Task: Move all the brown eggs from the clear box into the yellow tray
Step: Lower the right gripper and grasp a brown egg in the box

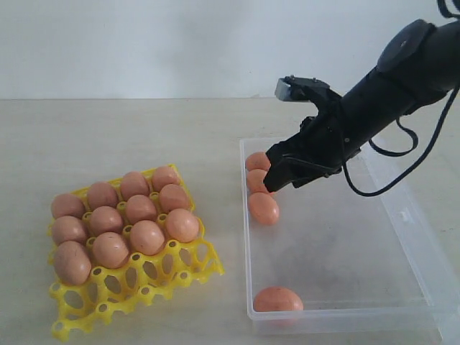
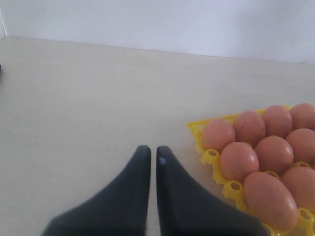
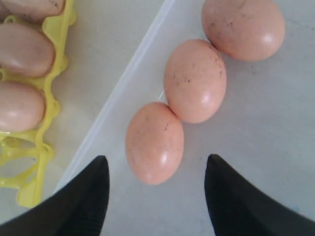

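- The right gripper (image 3: 157, 160) has its two black fingers spread wide. They hold nothing.
- In the right wrist view, one brown egg (image 3: 154, 142) lies in the gap just ahead of the fingertips, clear of both.
- That egg is the end one of three brown eggs touching in a line. The second (image 3: 195, 80) and third (image 3: 242, 27) run on away from the gripper.
- In the exterior view the right gripper (image 1: 277, 176) hangs tilted down over this line, which lies along the left wall of the clear box (image 1: 248, 237). How high it hangs above the eggs I cannot tell.
- A fourth egg (image 1: 278, 299) lies alone in the box's near left corner, well apart from the three.
- The left gripper (image 2: 150, 150) has its fingers pressed almost together with only a thin slit between them, and nothing is in it. It sits over the bare table (image 2: 88, 98), near a corner of the yellow tray (image 2: 212, 156).
- The yellow tray (image 1: 144, 284) stands on the table to the left of the clear box, apart from it.
- Twelve brown eggs (image 1: 141, 208) sit in the tray's cells, in three rows of four.
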`<state>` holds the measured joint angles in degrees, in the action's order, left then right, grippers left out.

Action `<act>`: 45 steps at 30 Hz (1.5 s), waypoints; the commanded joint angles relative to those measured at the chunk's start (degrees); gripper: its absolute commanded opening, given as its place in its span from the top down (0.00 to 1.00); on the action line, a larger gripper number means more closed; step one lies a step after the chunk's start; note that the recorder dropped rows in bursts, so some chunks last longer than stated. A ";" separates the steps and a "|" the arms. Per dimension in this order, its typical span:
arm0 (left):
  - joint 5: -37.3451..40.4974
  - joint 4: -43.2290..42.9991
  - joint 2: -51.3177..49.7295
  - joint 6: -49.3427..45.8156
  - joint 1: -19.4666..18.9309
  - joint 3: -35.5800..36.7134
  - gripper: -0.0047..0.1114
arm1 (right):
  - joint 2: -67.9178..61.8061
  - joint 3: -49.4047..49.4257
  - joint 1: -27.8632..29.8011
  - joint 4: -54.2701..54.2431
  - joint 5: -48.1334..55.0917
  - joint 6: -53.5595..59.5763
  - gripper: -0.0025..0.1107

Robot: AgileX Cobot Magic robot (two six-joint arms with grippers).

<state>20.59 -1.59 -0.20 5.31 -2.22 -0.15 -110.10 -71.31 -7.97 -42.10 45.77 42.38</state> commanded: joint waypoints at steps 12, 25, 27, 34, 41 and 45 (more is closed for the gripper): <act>-0.23 0.12 0.20 -0.27 -0.18 0.15 0.92 | -8.43 -5.51 0.01 -3.83 3.34 1.53 0.53; -0.23 0.12 0.20 -0.27 -0.18 0.15 0.92 | -11.97 -5.40 0.01 -5.61 5.21 7.77 0.80; -0.23 0.12 0.20 -0.27 -0.18 0.15 0.92 | -11.97 -5.40 0.01 -5.61 6.14 9.88 0.98; -0.23 0.12 0.20 -0.27 -0.18 0.15 0.92 | -11.09 -5.40 0.01 -4.82 7.27 6.32 0.98; -0.23 0.12 0.20 -0.27 -0.18 0.15 0.92 | -5.91 -5.28 0.01 -4.13 3.10 -3.45 0.98; -0.23 0.12 0.20 -0.27 -0.18 0.15 0.92 | -1.30 -1.79 0.01 -4.77 -2.94 -7.21 0.98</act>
<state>20.59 -1.59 -0.20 5.31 -2.22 -0.15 -114.80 -75.43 -7.97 -46.53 46.58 37.69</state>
